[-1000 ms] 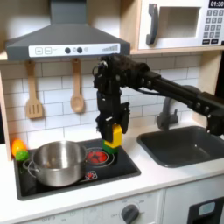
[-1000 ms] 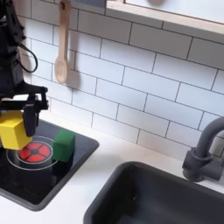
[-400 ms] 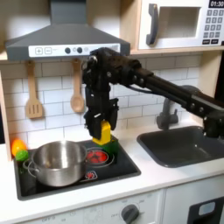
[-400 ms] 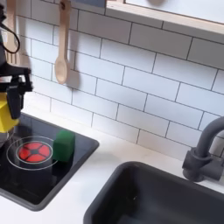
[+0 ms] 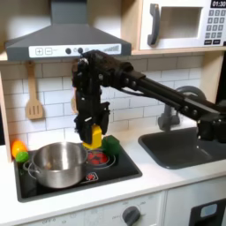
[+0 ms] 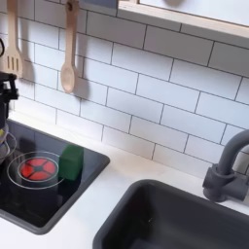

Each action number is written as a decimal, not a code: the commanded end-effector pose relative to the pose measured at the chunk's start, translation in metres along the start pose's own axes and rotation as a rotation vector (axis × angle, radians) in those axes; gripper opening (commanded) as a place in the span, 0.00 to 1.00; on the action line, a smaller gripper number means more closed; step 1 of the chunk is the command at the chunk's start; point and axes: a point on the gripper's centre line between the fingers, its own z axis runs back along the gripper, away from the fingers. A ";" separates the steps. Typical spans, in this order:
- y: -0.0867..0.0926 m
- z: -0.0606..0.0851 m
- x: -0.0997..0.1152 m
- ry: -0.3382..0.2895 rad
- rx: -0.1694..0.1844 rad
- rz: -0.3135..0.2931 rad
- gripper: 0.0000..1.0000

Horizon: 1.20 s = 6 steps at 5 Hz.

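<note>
White-tiled toy kitchen: above the stove (image 5: 75, 172), the fingers (image 5: 92, 134) grip a yellow block (image 5: 93, 137) at the pot's (image 5: 57, 163) 2 o'clock, beside a green block (image 5: 110, 145); staying high would likely clear the rim.

The gripper (image 5: 92, 134) is clamped on a yellow block (image 5: 93, 137) and holds it in the air above the black stovetop (image 5: 119, 171), just to the right of the steel pot (image 5: 57, 164) in the first exterior view. The pot sits on the stovetop's left part. A green block (image 5: 110, 145) stands on the stovetop right beside the yellow block, on its right. Under the yellow block a red burner ring (image 5: 97, 159) shows on the stovetop. Past the stovetop's right edge lies the dark sink (image 5: 190, 146). Two wooden utensils (image 5: 34, 108) hang on the tiled wall behind the stovetop.
</note>
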 end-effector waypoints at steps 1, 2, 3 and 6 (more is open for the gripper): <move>0.015 -0.004 0.013 0.004 0.009 0.018 0.00; 0.021 -0.010 0.019 0.015 0.015 0.027 0.00; 0.027 -0.012 0.025 0.019 0.023 0.039 0.00; 0.055 -0.021 0.048 0.030 0.045 0.100 0.00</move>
